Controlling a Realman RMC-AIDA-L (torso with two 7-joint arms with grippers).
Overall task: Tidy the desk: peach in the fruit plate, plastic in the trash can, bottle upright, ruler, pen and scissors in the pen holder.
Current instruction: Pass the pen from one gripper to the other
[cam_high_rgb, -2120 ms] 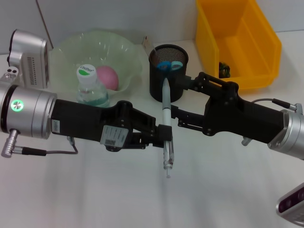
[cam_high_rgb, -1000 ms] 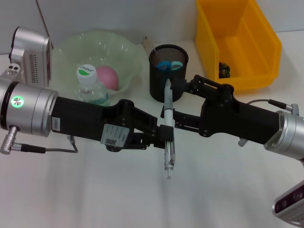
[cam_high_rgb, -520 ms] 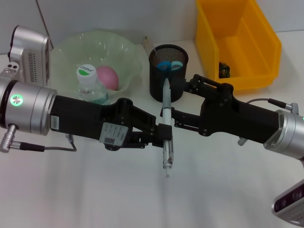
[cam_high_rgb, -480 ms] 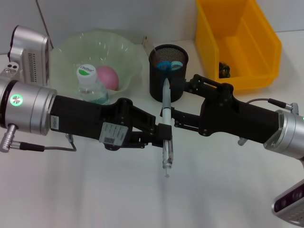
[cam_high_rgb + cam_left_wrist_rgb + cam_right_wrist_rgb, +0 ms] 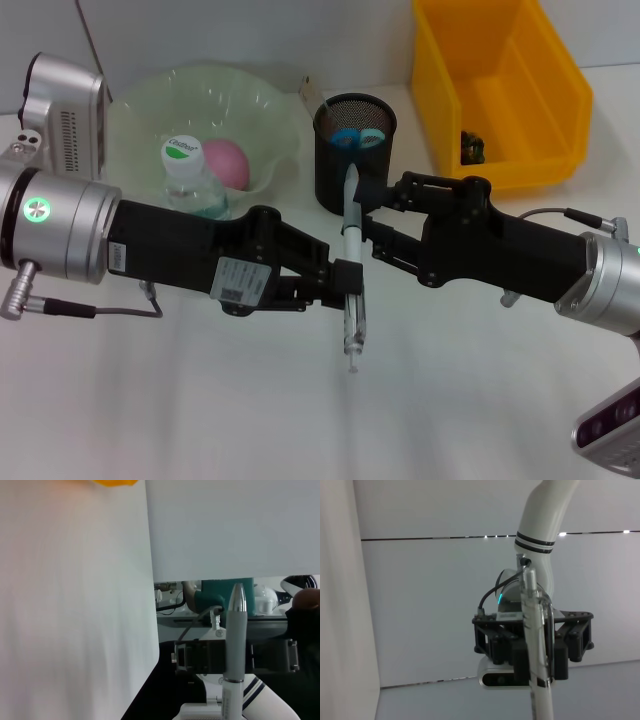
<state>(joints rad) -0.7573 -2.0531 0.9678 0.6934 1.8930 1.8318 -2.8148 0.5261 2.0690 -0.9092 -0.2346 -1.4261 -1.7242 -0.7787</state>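
The pen (image 5: 350, 250) stands tilted in the air in front of the black mesh pen holder (image 5: 356, 185). My left gripper (image 5: 347, 285) is shut on its lower half. My right gripper (image 5: 362, 212) comes in from the right, its fingers closing around the upper half. The left wrist view shows the pen (image 5: 235, 645) with black fingers on both sides. Blue scissors handles (image 5: 348, 138) stick out of the holder. The peach (image 5: 224, 162) lies in the green fruit plate (image 5: 140, 110). The bottle (image 5: 190, 185) stands upright. A dark scrap (image 5: 470, 145) lies in the yellow trash can (image 5: 500, 90). The ruler sticks out of the holder, leaning left.
A silver device (image 5: 60, 110) stands at the far left beside the plate, and another (image 5: 610, 430) sits at the front right corner. Both arms span the middle of the white desk. The holder, plate and trash can line the back.
The right gripper's fingers have drawn closer together around the pen's upper half. The left gripper and the pen have stayed almost where they were.
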